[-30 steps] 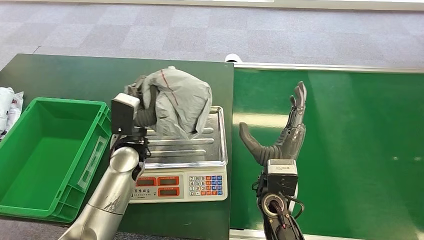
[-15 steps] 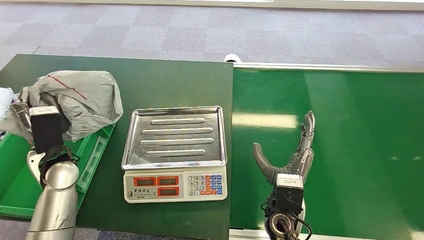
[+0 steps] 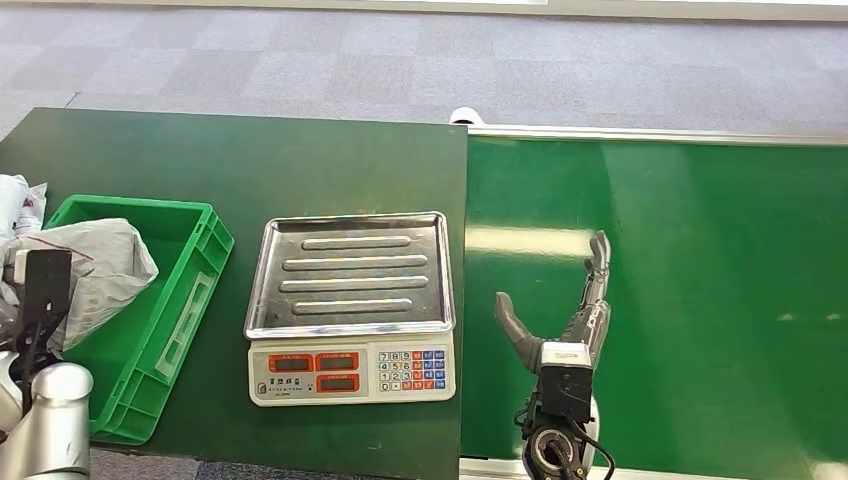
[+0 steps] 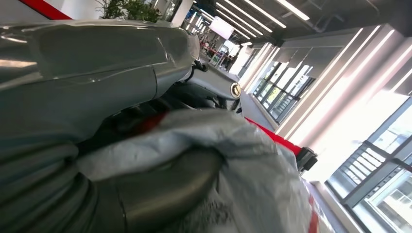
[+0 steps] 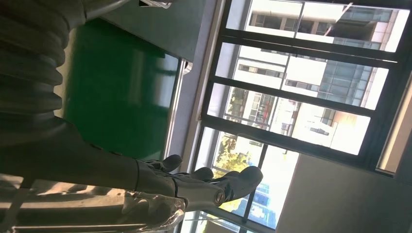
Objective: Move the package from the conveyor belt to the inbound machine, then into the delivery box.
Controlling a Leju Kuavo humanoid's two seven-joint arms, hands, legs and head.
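The package (image 3: 105,270), a crumpled grey plastic mailer with a red line, hangs over the left part of the green delivery box (image 3: 175,310). My left hand (image 3: 25,275) grips it from the left; the wrist camera block hides the fingers. In the left wrist view the grey thumb (image 4: 160,189) presses into the package (image 4: 252,170). The scale (image 3: 350,305) stands bare, its steel tray holding nothing. My right hand (image 3: 565,310) is over the green conveyor belt (image 3: 700,300), fingers straight and thumb apart, holding nothing. The right wrist view shows the same spread fingers (image 5: 214,182).
White bags (image 3: 20,205) lie beside the delivery box at the table's far left edge. The dark green table (image 3: 250,160) carries the box and scale. A metal rail (image 3: 650,135) runs along the belt's far side, with grey carpet beyond.
My left arm swung left with the package, from the scale tray to over the delivery box, and lowered it. My right hand sank over the belt.
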